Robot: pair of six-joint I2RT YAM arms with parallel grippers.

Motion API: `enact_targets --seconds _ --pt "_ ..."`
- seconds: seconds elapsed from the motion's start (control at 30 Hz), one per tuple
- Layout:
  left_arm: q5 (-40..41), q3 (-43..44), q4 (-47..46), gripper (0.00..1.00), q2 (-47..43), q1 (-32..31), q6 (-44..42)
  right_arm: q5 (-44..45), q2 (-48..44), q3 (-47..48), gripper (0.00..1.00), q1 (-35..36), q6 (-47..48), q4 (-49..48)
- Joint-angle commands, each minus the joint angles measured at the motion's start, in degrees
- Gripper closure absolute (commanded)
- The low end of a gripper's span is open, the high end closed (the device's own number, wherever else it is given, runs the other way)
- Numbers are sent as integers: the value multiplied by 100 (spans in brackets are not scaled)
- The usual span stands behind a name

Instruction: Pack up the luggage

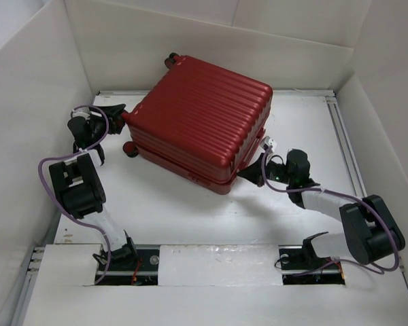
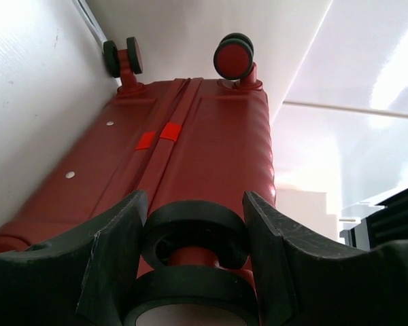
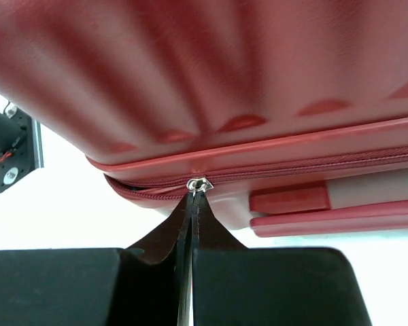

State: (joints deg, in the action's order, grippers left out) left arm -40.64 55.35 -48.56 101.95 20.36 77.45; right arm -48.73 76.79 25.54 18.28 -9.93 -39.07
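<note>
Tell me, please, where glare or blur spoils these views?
Top external: sharp, evenly lit, soft shadow under the luggage. Left wrist: white surfaces blown out; the wheel in the left claw slightly soft. Right wrist: luggage blurred, zipper pull at the right claw crisp.

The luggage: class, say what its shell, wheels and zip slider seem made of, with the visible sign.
Luggage shell: likely hard moulded plastic, satin; crisp ribs with soft highlights. Wheels: black rubber or plastic, matte, on glossy red hubs. Zip slider: probably metal; it glints silver. Zip tape: looks woven fabric.
</note>
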Motion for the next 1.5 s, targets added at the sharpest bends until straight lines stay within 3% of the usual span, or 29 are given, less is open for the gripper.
enact_targets --seconds 0.0,0.17,0.37,0.5,0.67,0.83,0.93,1.03,1.2,1.3,1.33,1.43,1.47 --pt "-40 -208 -541 100 -176 38 42 -6 -278 -303 100 482 -131 -215" --pt "82 -446 -743 100 -368 38 95 960 -1402 -664 100 1245 -412 467" --pt "206 -605 -673 100 -685 -32 -72 2937 -2737 -779 100 2485 -763 1708" --pt "320 -736 -673 100 -878 -207 -72 3896 -3039 -779 100 3180 -1413 1921" --pt "373 -1280 -909 100 -1309 -269 68 5204 -1864 -131 100 4033 -1862 1368" --pt "426 -2115 -1165 100 -2002 -322 139 5935 -458 679 100 4991 -1969 805" --pt "426 -2686 -1375 100 -2328 -322 253 6550 -209 996 100 5176 -2328 752" --pt "426 -3230 -1587 100 -2706 -515 305 7321 -103 1067 100 5177 -2487 752" --pt "267 -3759 -1789 100 -3311 -577 306 7817 -1355 944 100 4835 -2207 1392" --pt "267 -3900 -1789 100 -3742 -664 359 7081 -2384 847 100 3844 -1725 1892" --pt "267 -3961 -1711 100 -3840 -752 359 6835 -2580 943 100 3197 -1566 2242" --pt "320 -4023 -1561 100 -4260 -998 420 5545 -2898 1575 100 2130 -996 2736" --pt "320 -4076 -1561 100 -4376 -999 498 5132 -2829 1794 100 1405 -915 3156"
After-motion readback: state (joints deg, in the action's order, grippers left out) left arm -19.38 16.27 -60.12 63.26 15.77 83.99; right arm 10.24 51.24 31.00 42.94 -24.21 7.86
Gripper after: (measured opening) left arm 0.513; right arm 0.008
